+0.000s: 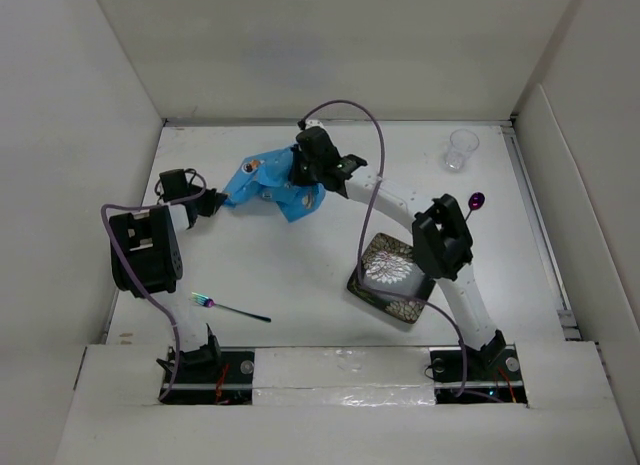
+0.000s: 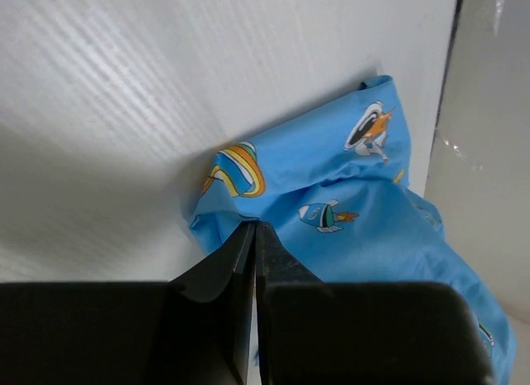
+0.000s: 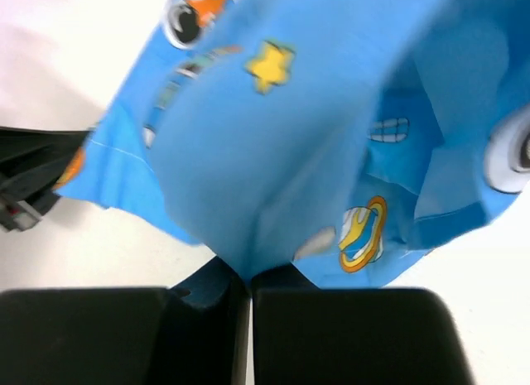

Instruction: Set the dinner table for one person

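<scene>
Well, the left gripper (image 2: 253, 236) has its two fingers pressed tight together, and they pinch one edge of the blue cloth (image 2: 348, 211). The right gripper (image 3: 248, 277) is squeezed closed too, with a fold of the same cloth caught between its fingers. The cloth hangs bunched up between the two grippers, partly lifted off the dinner table (image 1: 300, 265).

The cloth looks soft, light and floppy, so it will likely sag and crumple. The best places to hold it are probably its edges or corners, far apart, so it can be pulled flat.

The dinner table lies right under both grippers. It is white, flat and plain, with white walls around it. It looks hard and stiff. It is not a thing to grab; things get put down on it.

Back from the right gripper, toward its arm's base, sits a dark patterned plate (image 1: 392, 275). Back from the left gripper lies a shiny fork (image 1: 230, 307). Off to the right gripper's right stand a clear cup (image 1: 461, 149) and a purple spoon (image 1: 473, 203).
</scene>
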`<action>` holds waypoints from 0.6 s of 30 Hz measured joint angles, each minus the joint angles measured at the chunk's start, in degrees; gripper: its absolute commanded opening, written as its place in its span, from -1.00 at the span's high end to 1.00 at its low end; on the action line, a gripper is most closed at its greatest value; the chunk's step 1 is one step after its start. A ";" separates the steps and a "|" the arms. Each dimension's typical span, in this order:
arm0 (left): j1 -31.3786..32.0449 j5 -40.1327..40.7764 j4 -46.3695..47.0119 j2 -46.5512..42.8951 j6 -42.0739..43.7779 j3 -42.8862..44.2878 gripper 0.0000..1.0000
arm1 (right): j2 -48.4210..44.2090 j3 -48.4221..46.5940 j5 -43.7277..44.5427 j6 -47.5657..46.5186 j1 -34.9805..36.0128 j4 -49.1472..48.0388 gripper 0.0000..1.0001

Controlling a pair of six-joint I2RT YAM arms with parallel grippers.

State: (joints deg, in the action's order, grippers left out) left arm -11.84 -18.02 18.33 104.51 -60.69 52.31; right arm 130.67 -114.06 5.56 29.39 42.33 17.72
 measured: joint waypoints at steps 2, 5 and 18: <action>0.00 -0.50 0.26 0.00 -0.09 1.07 1.00 | -1.07 -2.08 0.04 -0.94 -0.39 1.70 1.00; 0.02 -1.29 -0.22 -0.04 -0.39 5.79 1.00 | -1.14 -8.83 -0.07 -3.10 -1.22 4.57 1.00; 3.78 -6.75 0.42 -21.62 -2.62 30.86 1.00 | -13.81 -30.16 -14.93 -8.70 -17.77 15.61 1.00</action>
State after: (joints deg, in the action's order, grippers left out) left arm -8.05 -24.77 18.74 82.89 -63.31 83.18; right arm 116.86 -144.22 -9.37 20.69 24.56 33.32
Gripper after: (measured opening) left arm 0.006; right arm 0.023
